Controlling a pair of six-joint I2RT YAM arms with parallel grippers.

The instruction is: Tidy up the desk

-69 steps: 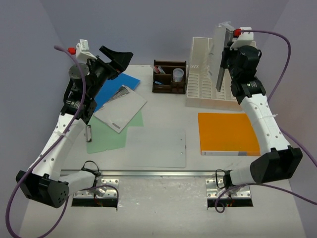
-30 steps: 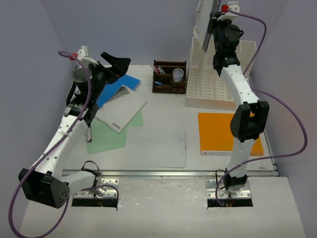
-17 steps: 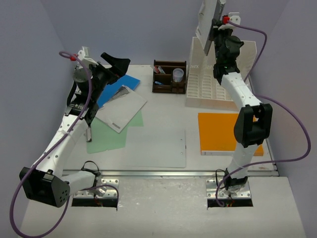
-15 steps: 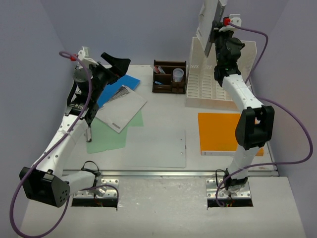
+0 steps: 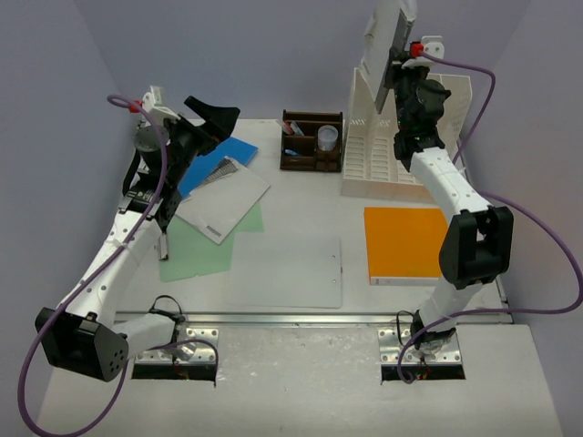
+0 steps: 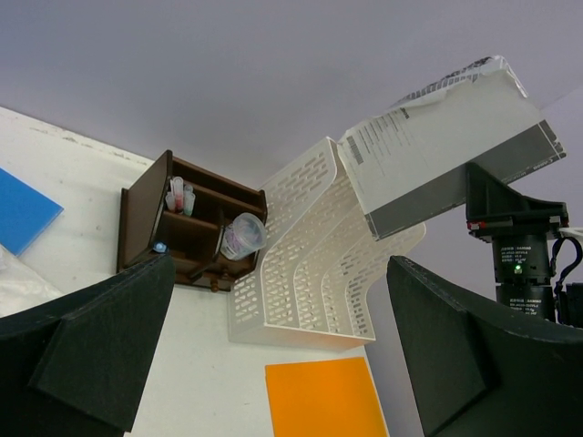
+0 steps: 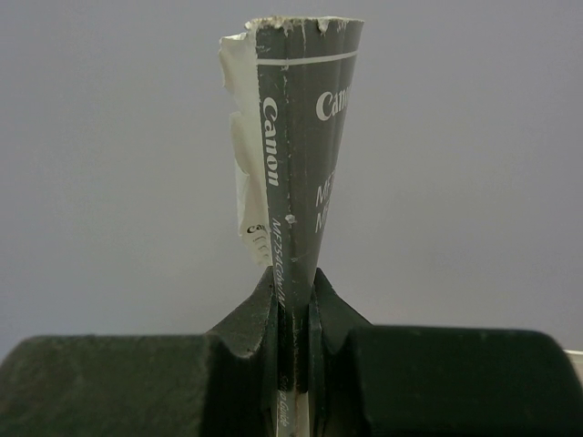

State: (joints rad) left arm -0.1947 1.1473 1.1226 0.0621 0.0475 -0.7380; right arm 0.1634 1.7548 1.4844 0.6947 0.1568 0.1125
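The desk (image 5: 301, 205) is a white tabletop with papers and folders spread over it. My right gripper (image 5: 398, 64) is raised high over the back right corner, shut on a grey and white Canon booklet (image 5: 387, 36) that stands upright above the white file rack (image 5: 392, 155). In the right wrist view both jaws pinch the booklet's (image 7: 305, 137) lower edge at the gripper (image 7: 293, 291). My left gripper (image 5: 214, 123) hovers open and empty over the back left; its wrist view shows the gripper (image 6: 278, 337) and the raised booklet (image 6: 446, 146).
A brown pen organizer (image 5: 311, 144) stands beside the rack. An orange folder (image 5: 417, 244) lies at the right. A blue folder (image 5: 219, 159), a white booklet (image 5: 223, 200) and a green sheet (image 5: 205, 241) overlap at the left. A clear sheet (image 5: 287, 271) lies centre front, by the metal rail (image 5: 301, 319).
My right arm's elbow has swung in toward the centre and the held booklet has shifted slightly left, staying high above the rack. The left arm has lowered slightly.
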